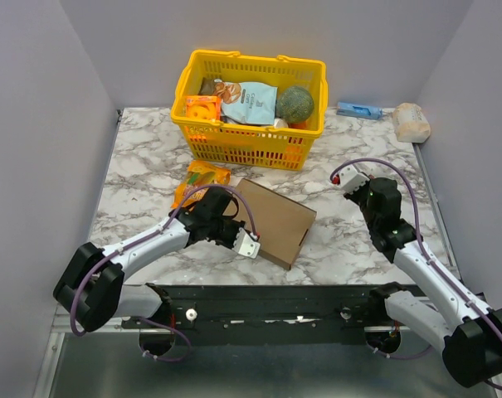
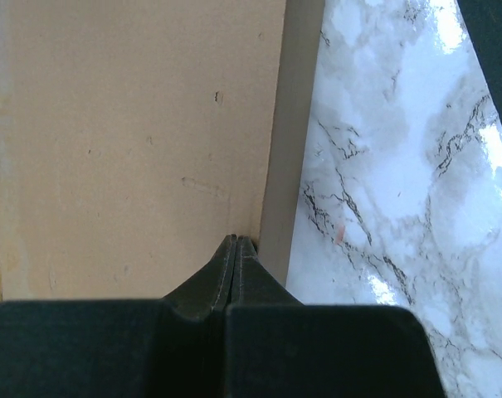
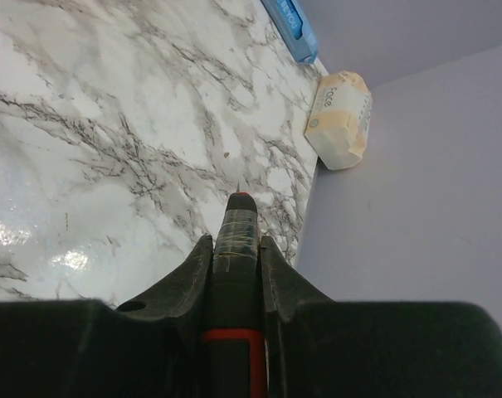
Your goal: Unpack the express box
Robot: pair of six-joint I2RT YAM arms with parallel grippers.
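Observation:
The express box [image 1: 275, 220], flat brown cardboard with its lid down, lies on the marble in front of the basket. My left gripper [image 1: 236, 230] is at the box's near left edge. In the left wrist view its fingertips [image 2: 236, 240] are pressed together with nothing between them. They touch the box top [image 2: 134, 141] right at the edge, where the side wall [image 2: 285, 166] drops to the table. My right gripper [image 1: 351, 179] hovers to the right of the box. It is shut on a black-and-red tool [image 3: 236, 240] with a taped tip ending in a fine point.
A yellow basket [image 1: 199, 133] full of groceries stands at the back. An orange snack packet [image 1: 199, 177] lies left of the box. A blue item [image 1: 358, 109] and a pale wrapped pack [image 1: 411, 122] sit at the back right, by the grey wall [image 3: 433, 182].

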